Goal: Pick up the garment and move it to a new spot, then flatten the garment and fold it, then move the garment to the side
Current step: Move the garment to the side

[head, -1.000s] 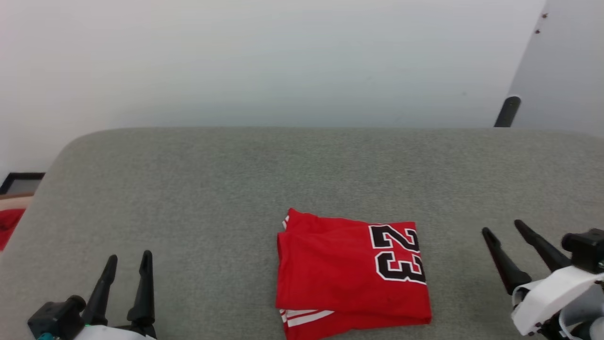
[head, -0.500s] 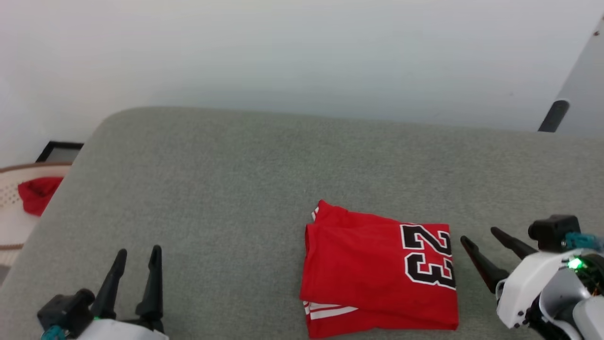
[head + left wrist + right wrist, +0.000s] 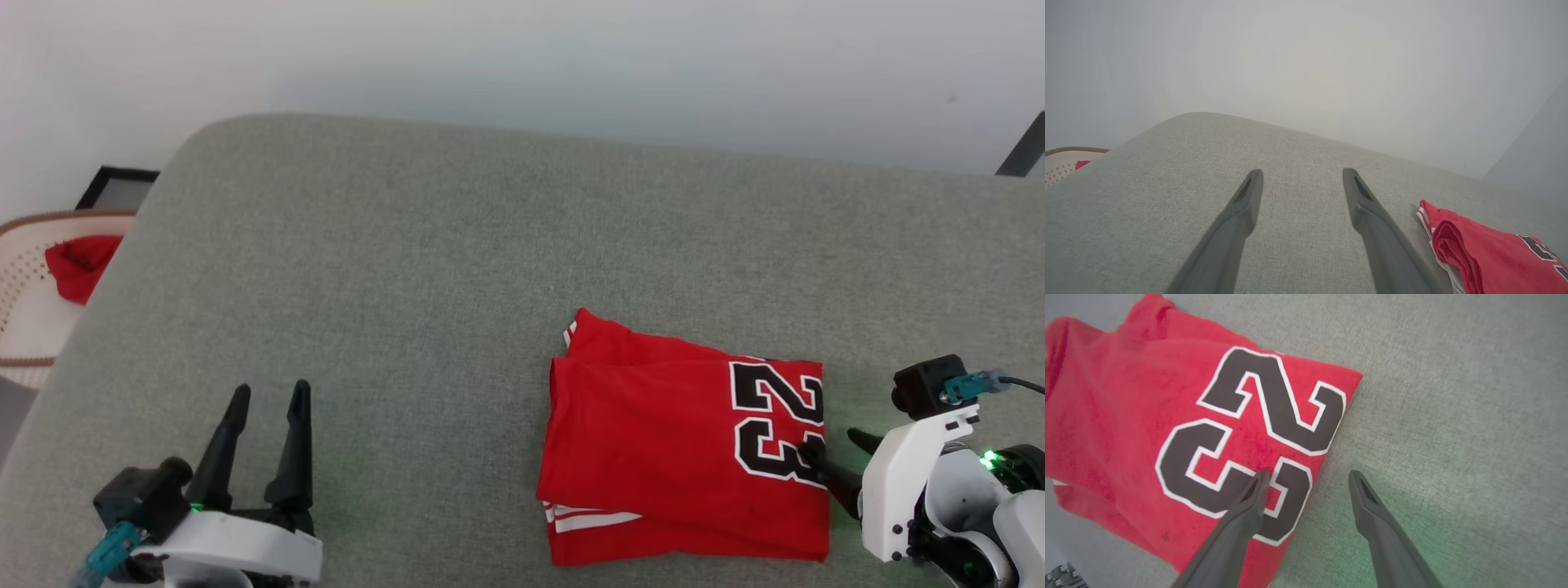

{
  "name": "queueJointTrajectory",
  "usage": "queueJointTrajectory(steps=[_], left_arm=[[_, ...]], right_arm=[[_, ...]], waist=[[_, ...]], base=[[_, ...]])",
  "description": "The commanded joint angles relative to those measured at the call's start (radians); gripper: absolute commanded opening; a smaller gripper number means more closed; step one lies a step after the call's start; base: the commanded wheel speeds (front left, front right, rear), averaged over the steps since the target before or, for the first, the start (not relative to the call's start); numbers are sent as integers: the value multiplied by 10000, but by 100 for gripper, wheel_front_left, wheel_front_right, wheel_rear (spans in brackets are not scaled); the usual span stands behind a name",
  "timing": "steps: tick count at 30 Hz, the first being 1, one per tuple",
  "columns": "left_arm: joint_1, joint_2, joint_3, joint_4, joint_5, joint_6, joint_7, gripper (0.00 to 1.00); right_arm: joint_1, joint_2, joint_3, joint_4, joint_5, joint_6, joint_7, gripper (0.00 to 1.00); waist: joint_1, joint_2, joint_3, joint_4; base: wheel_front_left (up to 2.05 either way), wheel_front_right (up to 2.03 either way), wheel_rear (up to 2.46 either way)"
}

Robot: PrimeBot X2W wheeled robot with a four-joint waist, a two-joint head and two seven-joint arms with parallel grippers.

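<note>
at the right edge of the garment (image 3: pixel 686 457): a shallow pinch could undo the fold

on the grey cushion (image 3: pixel 408 269) the garment lies folded into a red rectangle, toward the right. the right gripper (image 3: pixel 831 443) is spread wide and empty, one finger over the "23", the other over bare cushion beside the hem. closing here may catch only the top layer, so the stack could peel apart when dragged sideways. the left gripper (image 3: pixel 271 390) rests released, well apart.

The desk (image 3: pixel 392 269) is covered in grey woven fabric and has a rounded far left corner. On it lies the garment (image 3: pixel 653 445), folded into a red rectangle near the near edge, right of the middle, with its black "23" toward the right edge.
</note>
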Motion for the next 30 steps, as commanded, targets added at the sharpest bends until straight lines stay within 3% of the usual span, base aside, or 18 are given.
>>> queueJointTrajectory(steps=[1,13,14,15,16,30], left_arm=[[-139,-29,-24,12,45,-28,6,100],[-522,-229,-137,98,19,-29,6,100],[-544,-244,-138,108,11,-29,6,100],[-569,-258,-136,116,8,-29,6,100],[-590,-276,-139,118,6,-29,6,100],[-501,-251,-4,137,47,-27,6,100]], right_arm=[[-60,-2,25,42,72,-8,265,100],[-377,556,-10,597,-237,-8,2467,100],[-371,634,18,646,-178,-8,2636,93],[-423,689,83,624,-126,0,2736,14],[-464,702,143,621,-104,0,2856,0],[-1213,114,56,-34,110,-8,3174,0]], waist=[[0,0,270,114],[0,0,743,270],[0,0,754,284],[0,0,770,298],[0,0,780,315],[0,0,577,84]], base=[[0,0,0],[0,0,0],[0,0,0],[0,0,0],[0,0,0],[0,0,0]])
